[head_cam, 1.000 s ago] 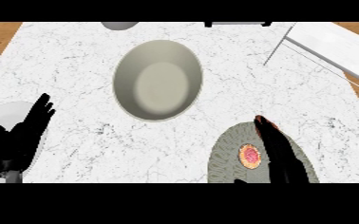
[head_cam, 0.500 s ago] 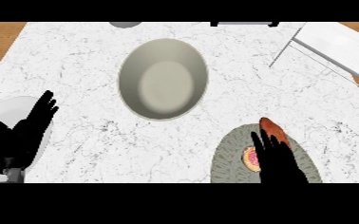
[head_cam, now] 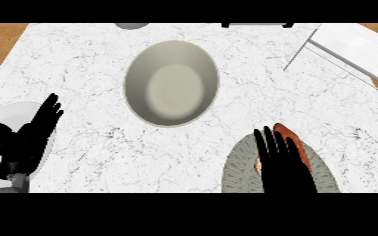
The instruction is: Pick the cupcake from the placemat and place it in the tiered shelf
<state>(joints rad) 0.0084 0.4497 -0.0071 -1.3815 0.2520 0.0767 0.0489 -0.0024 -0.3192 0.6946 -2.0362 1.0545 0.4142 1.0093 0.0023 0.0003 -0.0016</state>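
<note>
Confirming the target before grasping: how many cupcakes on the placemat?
1: the orange-pink cupcake on the grey woven placemat, lower right, mostly under the black right hand; others may be hidden.

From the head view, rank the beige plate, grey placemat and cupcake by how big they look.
1. beige plate
2. grey placemat, partly cut off and covered, so unsure against the plate
3. cupcake, clearly smallest, mostly hidden under the right hand

A white-veined marble counter (head_cam: 88, 70) is filling the view, with brown wood (head_cam: 9, 40) showing beyond the counter's far-left corner.
</note>
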